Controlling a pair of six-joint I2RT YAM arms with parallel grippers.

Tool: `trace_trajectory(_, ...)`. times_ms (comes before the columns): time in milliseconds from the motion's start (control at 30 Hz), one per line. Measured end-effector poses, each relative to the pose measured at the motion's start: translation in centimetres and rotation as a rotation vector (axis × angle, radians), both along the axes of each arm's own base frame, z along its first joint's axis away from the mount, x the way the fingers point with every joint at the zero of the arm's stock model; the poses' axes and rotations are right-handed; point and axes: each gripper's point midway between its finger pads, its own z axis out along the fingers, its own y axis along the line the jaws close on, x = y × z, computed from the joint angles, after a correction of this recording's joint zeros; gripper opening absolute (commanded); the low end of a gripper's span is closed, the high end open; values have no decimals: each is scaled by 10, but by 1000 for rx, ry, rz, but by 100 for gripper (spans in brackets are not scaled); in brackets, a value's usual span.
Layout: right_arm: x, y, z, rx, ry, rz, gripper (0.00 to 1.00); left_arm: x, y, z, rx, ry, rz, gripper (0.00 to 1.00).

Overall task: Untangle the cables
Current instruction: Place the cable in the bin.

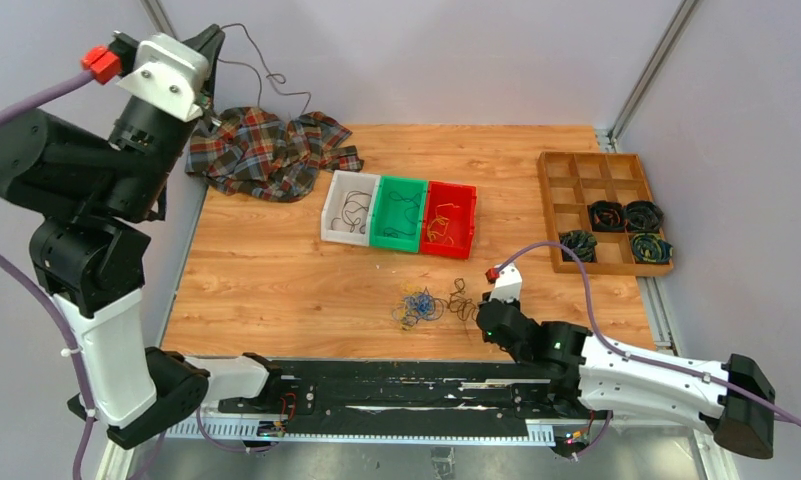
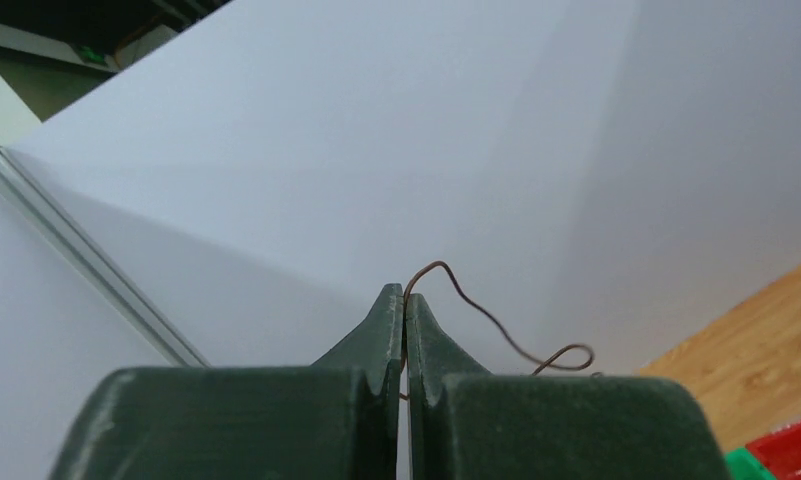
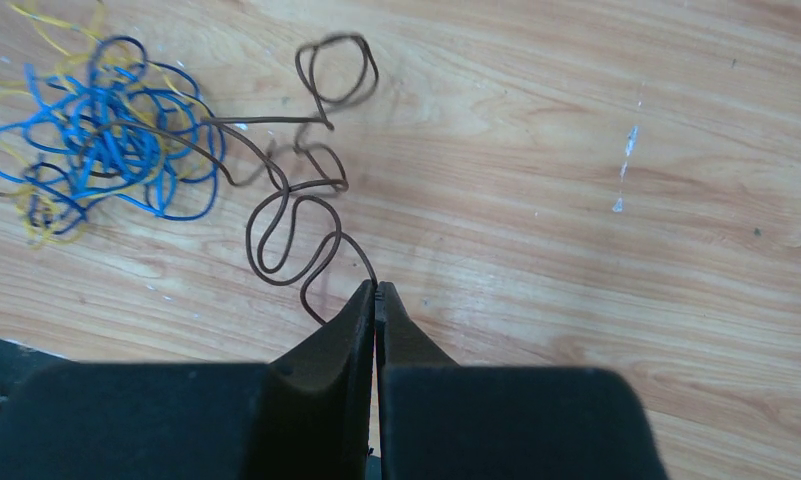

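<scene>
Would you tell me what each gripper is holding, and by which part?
Left gripper: a thin brown wire, pinched partway along, lifted. Right gripper: a looped brown wire lying on the table, pinched at its nearest stretch.

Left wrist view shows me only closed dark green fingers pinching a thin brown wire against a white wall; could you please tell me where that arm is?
Observer: The left gripper is raised high near the far-left corner of the wooden table, its thin brown wire trailing toward a crumpled plaid cloth.
Operator: What is the right arm doing?
Observer: The right gripper is low by the table's near edge, shut on the end of another looped brown wire.
Operator: And the tangle?
Observer: The clump of blue and yellow wire loops lies on the table, that wire's other end reaching into it.
</scene>
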Motion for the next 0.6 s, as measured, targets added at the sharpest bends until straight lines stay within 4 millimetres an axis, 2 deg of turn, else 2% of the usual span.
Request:
trace_trajectory(67, 1, 2, 9, 31, -21, 16, 1, -7, 0, 14, -32, -40, -18, 0)
trace_trajectory(100, 1, 4, 13, 45, -34, 22, 1, -8, -2, 14, -32, -43, -33, 0)
trace_trajectory(233, 3, 10, 32, 106, -85, 63, 1, -12, -11, -1, -17, -10, -89, 0)
trace_trajectory(367, 3, 17, 46, 154, -120, 102, 1, 3, -22, -32, 6, 67, -108, 0)
trace_trajectory(600, 3, 23, 52, 167, -137, 143, 0, 50, -45, -109, 78, 239, -102, 0)
